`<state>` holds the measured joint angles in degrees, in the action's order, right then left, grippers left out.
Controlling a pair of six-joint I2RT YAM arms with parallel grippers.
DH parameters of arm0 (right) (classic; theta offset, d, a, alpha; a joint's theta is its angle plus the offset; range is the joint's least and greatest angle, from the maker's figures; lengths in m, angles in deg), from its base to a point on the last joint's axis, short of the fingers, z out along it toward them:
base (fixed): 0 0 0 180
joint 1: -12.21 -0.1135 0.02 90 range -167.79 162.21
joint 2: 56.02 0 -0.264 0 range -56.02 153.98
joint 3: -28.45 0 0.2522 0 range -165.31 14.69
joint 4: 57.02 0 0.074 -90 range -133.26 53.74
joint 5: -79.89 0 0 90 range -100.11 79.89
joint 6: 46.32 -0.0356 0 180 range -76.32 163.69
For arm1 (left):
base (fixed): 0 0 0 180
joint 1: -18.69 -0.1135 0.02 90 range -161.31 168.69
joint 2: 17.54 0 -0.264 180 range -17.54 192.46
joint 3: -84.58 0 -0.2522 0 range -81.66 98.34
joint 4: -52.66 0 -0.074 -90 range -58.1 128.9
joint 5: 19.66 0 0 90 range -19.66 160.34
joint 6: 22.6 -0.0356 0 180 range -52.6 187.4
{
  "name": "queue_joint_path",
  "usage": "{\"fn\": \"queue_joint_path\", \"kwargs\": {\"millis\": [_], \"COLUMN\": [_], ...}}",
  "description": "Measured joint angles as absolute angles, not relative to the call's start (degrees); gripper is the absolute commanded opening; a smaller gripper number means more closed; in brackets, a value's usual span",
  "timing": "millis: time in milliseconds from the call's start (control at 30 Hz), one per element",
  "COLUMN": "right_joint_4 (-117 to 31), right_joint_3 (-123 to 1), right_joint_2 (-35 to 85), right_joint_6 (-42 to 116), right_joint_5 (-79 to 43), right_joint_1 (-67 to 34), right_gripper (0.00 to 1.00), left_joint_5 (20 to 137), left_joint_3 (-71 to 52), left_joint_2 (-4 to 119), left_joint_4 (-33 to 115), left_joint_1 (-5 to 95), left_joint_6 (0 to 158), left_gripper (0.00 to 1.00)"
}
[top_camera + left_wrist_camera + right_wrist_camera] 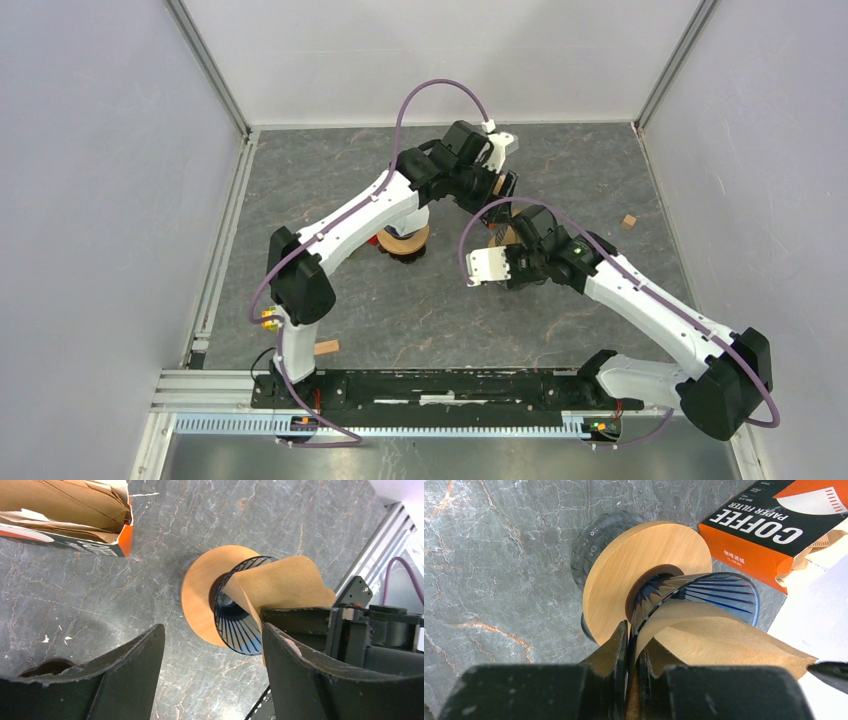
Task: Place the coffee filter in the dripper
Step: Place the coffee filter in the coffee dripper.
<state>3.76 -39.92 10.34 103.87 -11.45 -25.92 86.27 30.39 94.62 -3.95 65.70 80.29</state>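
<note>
**Filter pinned to the dripper wall, not yet seated**

The brown paper cone filter [285, 582] sits partly inside the blue ribbed glass dripper [237, 627] with its round wooden collar, at the centre of the left wrist view. The paper's upper flap stands out past the rim toward the right of that frame. I judge from this that the filter is in but not yet lying flush.

The right gripper [634, 635], at the bottom centre of its own view, is closed on the rim. One finger is outside the glass and the other is on the paper inside, so it clamps filter and wall together. That hold seems meant to stop the springy paper from popping out and to steady the dripper.

The left gripper [212, 630] hovers above, low in its frame, with its jaws wide apart and nothing between them. It is probably free to press the loose flap down.

The open orange cardboard filter box [65, 510] lies at the upper left, apart from the dripper, on the grey marbled table [400, 320]. In the overhead view the arms cover the dripper.
</note>
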Motion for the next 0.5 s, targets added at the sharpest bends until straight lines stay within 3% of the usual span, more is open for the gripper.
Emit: {"fn": "queue_joint_path", "kwargs": {"millis": [200, 500], "right_joint_4": [4.9, 7.7], "right_joint_3": [-40.5, -42.0], "right_joint_2": [10.3, 10.5], "right_joint_6": [104.0, 104.5], "right_joint_5": [-13.2, -16.9], "right_joint_1": [-25.0, -22.0], "right_gripper": [0.18, 0.36], "left_joint_5": [85.9, 87.2], "left_joint_3": [31.3, 33.9], "left_joint_2": [97.4, 101.8], "left_joint_4": [-4.3, -5.0], "left_joint_1": [66.1, 66.5], "left_joint_6": [78.8, 78.7], "left_gripper": [0.81, 0.83]}}
